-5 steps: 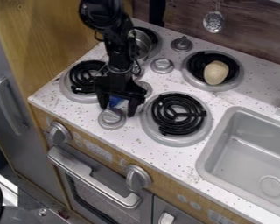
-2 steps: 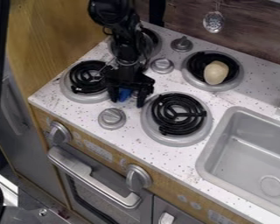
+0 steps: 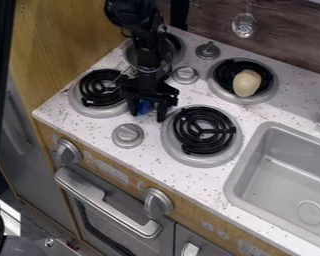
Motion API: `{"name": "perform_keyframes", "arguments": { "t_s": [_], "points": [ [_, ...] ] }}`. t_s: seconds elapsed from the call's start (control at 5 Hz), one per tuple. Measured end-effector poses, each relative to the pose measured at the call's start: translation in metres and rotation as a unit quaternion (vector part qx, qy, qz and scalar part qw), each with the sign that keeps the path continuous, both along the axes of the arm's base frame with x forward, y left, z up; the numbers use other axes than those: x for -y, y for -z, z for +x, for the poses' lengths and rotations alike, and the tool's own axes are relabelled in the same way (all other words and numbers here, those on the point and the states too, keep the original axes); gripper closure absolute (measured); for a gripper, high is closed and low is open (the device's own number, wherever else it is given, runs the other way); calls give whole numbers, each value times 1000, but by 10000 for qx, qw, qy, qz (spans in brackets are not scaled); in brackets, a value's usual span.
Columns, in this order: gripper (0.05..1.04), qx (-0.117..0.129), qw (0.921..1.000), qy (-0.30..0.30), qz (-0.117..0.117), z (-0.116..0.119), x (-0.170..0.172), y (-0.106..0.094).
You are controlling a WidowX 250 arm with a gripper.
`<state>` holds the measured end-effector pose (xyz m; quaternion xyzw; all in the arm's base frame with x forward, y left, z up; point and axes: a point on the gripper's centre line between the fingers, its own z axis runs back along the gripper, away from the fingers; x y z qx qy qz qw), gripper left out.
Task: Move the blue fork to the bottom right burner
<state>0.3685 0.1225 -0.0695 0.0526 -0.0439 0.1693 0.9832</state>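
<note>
Clearly, the job isn't done: the bottom right burner (image 3: pixel 204 131) has no fork on its black coil, and the blue fork (image 3: pixel 144 106) shows only as a patch of blue tucked in at the hand (image 3: pixel 147 116), between the two front burners. Whether the hand is clamped on it or merely around it, I cannot tell. What's left, as I judge it, is a short sideways trip to the right, a lowering onto the coil, and the letting go – assuming the grip is already made.

Little looks likely to block that path. The burner's raised grey rim is just beside the hand, so a low carry could catch on it. A grey knob (image 3: pixel 128 135) sits nearer the counter's front edge, off the direct line. The bottom left burner (image 3: pixel 100 89) is close on the other side. Farther back, a metal pot (image 3: pixel 169 48) stands partly behind the arm, and a pale, potato-like thing (image 3: pixel 247 82) rests on the back right burner (image 3: pixel 221 94) – neither in the way.
</note>
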Motion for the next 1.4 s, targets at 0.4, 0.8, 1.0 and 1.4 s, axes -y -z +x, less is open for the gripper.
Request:
{"name": "perform_keyframes", "arguments": {
  "t_s": [0.4, 0.8, 1.0, 1.4],
  "points": [
    [770, 68, 10000, 37, 6, -10, -2, -2],
    [805, 363, 9992, 9, -181, -25, 0, -20],
    [812, 804, 9964, 212, -138, -30, 6, -61],
    [825, 1129, 9887, 946, -276, -63, 60, -95]
  ]
}}
